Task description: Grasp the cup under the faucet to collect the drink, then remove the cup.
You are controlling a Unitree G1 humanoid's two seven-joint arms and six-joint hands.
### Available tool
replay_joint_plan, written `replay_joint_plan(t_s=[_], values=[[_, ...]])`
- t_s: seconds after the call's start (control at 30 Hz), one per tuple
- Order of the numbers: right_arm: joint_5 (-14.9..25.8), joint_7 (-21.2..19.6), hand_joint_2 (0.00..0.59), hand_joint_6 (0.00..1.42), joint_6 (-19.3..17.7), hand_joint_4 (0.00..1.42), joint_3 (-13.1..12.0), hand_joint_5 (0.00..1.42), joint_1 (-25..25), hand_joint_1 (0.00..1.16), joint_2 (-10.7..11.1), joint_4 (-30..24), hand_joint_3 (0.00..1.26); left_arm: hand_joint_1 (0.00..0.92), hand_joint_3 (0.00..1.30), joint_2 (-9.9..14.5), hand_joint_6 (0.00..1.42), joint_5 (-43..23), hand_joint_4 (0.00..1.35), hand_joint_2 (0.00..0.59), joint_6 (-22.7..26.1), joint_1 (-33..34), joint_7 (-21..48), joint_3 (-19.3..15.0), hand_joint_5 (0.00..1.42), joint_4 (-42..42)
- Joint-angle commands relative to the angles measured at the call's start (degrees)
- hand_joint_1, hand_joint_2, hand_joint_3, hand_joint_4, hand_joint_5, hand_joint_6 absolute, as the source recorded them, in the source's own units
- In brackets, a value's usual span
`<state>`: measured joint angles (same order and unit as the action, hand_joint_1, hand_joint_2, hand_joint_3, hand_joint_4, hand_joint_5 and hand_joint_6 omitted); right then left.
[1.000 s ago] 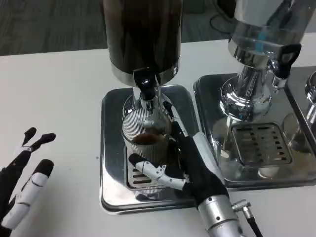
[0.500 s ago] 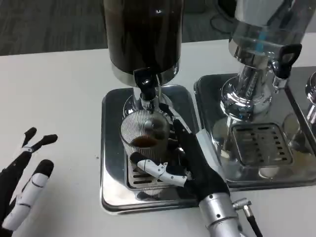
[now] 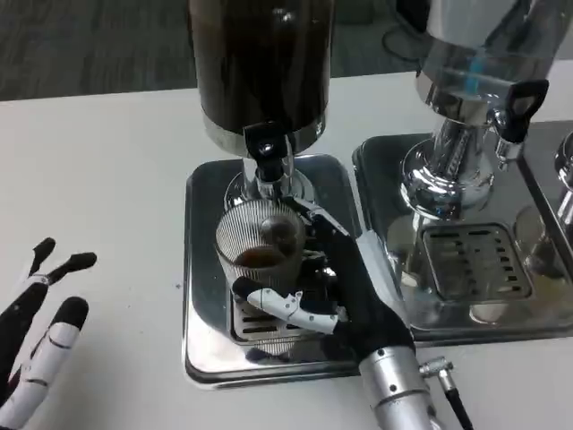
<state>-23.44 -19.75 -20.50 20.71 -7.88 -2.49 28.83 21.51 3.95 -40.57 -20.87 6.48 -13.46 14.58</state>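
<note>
A ribbed clear cup (image 3: pixel 260 251) with a little dark drink in it stands on the drip tray (image 3: pixel 201 269) just below the black faucet (image 3: pixel 264 148) of the dark drink dispenser (image 3: pixel 260 63). My right hand (image 3: pixel 345 291) wraps the cup from the right, thumb across its front and fingers behind it. My left hand (image 3: pixel 40 331) hovers over the white table at the lower left, fingers spread, holding nothing.
A second dispenser (image 3: pixel 474 98) with a black tap stands on its own steel tray (image 3: pixel 466 269) to the right. A chrome part of a third one (image 3: pixel 564 170) shows at the right edge. Bare white table lies to the left.
The cup and my right hand have shifted slightly left and toward me under the faucet. My left hand has barely moved.
</note>
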Motion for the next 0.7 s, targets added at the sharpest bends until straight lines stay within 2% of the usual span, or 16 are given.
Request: replay_joint_plan(t_s=[0.03,0.17,0.3,0.53,0.7], values=[[0.3,-0.6,0.169,0.64,-0.4,0.41,-0.2,0.53,0.1,0.92,-1.6,2.1,0.28,0.000,0.27,-0.4,0.00,0.1,0.00,0.221,0.8,-0.6,-0.6,-0.4,0.09,-0.5],[-0.4,-2.5,0.173,0.70,-0.9,0.43,-0.3,0.56,-0.1,0.94,-1.9,2.6,0.30,0.000,0.27,-0.4,0.00,-0.1,0.00,0.218,0.9,-0.6,-0.6,-0.5,0.09,-0.4],[0.3,-2.5,0.176,0.77,-2.0,0.46,-0.4,0.60,-0.4,0.95,-1.7,3.7,0.32,0.000,0.27,-0.5,0.00,0.0,0.00,0.217,1.0,-0.5,-0.5,-0.3,0.09,-0.2],[-0.7,-4.8,0.166,0.94,-3.8,0.52,-0.3,0.70,-0.8,0.97,-1.6,4.5,0.37,0.000,0.27,-0.5,0.00,0.1,0.00,0.217,1.0,-0.4,-0.5,-0.2,0.08,0.1],[-0.1,-4.1,0.143,1.05,-2.9,0.50,-0.4,0.73,-1.0,1.05,-1.8,4.9,0.40,0.000,0.27,-0.6,0.00,-0.1,0.00,0.234,1.3,-0.4,-0.6,-0.4,0.07,0.3]])
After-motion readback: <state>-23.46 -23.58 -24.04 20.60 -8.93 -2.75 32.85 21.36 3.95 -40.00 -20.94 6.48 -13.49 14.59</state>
